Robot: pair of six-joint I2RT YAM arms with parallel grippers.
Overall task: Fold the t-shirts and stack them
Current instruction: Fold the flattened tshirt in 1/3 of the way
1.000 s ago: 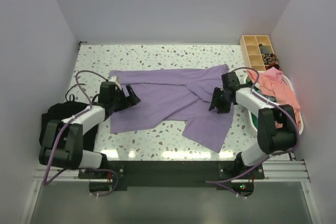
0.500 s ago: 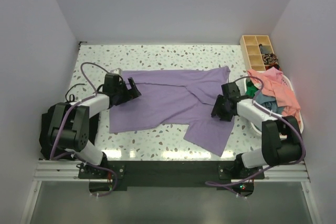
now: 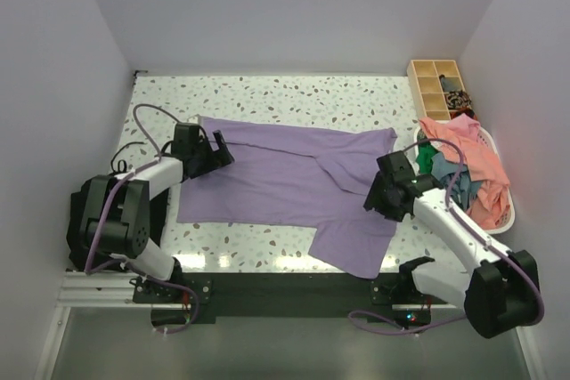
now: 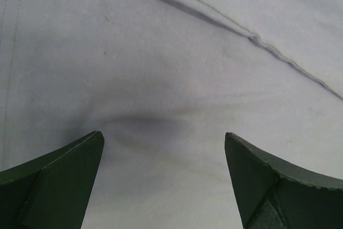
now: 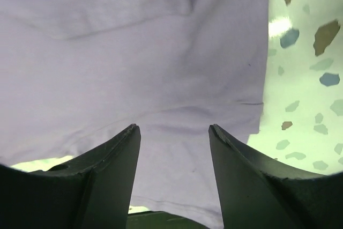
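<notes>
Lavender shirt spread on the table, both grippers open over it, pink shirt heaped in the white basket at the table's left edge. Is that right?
Wrong side: the top external view shows the white basket with the pink shirt at the right edge of the table. The rest holds: the lavender shirt lies spread, left gripper and right gripper open over it.
</notes>
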